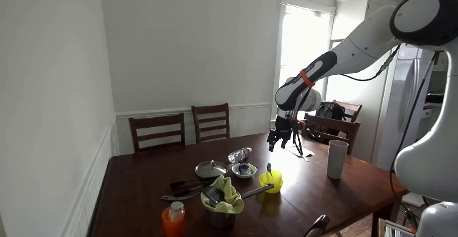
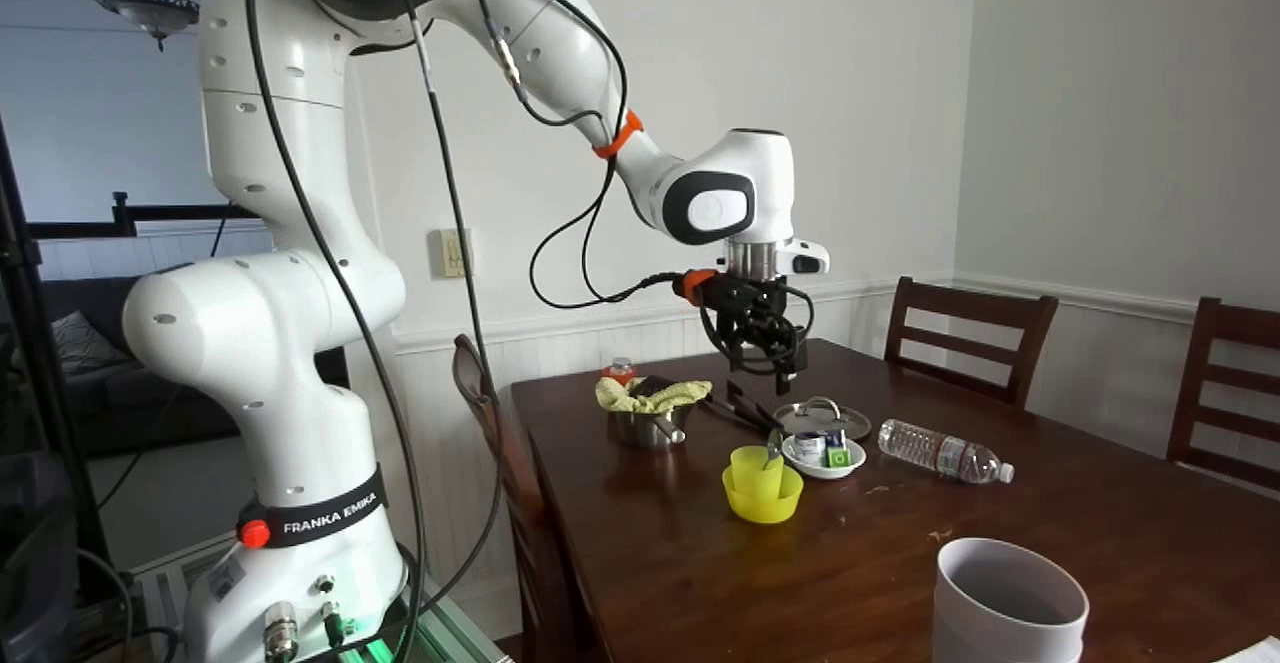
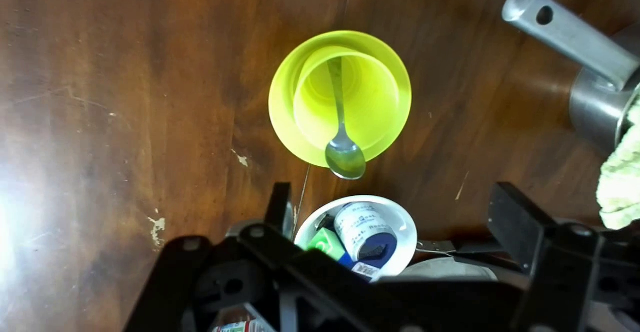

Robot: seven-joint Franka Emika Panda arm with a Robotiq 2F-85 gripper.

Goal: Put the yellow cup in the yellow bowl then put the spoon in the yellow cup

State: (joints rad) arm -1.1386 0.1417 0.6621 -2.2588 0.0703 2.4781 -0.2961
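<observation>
The yellow cup (image 3: pixel 372 99) stands upright inside the yellow bowl (image 3: pixel 281 104) in the wrist view. The cup (image 2: pixel 755 473) and bowl (image 2: pixel 763 513) also show nested in an exterior view. The metal spoon (image 3: pixel 344 154) leans in the cup, handle down inside, its scoop end sticking out over the rim. The spoon (image 1: pixel 269 167) also rises above the yellow bowl (image 1: pixel 272 189) in an exterior view. My gripper (image 3: pixel 397 212) is open, with nothing between its fingers. In both exterior views the gripper (image 1: pixel 277 146) (image 2: pixel 762 373) hangs above the table, apart from the cup, bowl and spoon.
A white bowl (image 3: pixel 406 232) holding a tape roll and small boxes stands beside the yellow bowl. A metal pot (image 2: pixel 640 430) with a green cloth, a pot lid (image 1: pixel 205 171), a water bottle (image 2: pixel 940 451), a tall grey tumbler (image 1: pixel 337 158) and an orange cup (image 1: pixel 173 226) stand around.
</observation>
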